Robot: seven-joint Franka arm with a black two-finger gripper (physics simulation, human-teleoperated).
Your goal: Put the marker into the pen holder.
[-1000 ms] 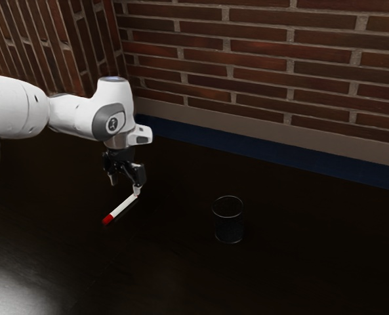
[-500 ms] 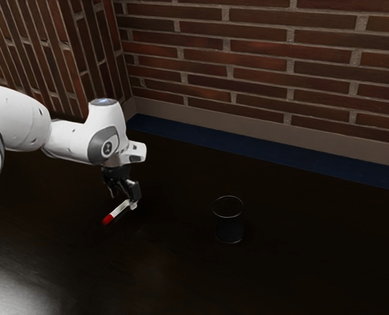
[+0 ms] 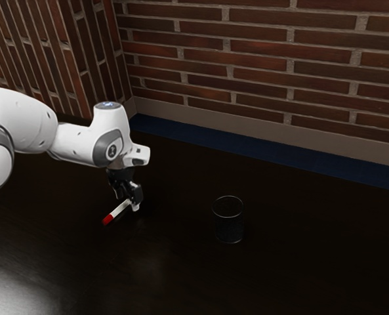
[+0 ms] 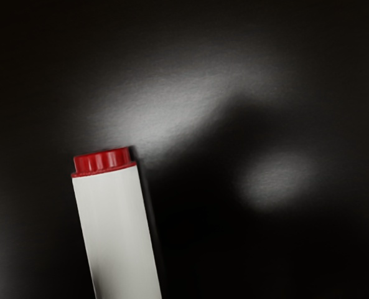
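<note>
Fingers (image 3: 136, 198), spread or closed I cannot tell, hiding the white end of the marker (image 3: 119, 210)

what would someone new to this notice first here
The white arm reaching in from the exterior view's left stands out against the dark table. Next comes the marker, its red end bright beside the black tool, then the brick wall behind.

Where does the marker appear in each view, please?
Exterior view: the marker is at the tool, on the exterior view's left of the pen holder.
Wrist view: its white barrel runs large from the picture's edge to its red end.
Shared landmark: this red end, pointing away from the tool.
</note>
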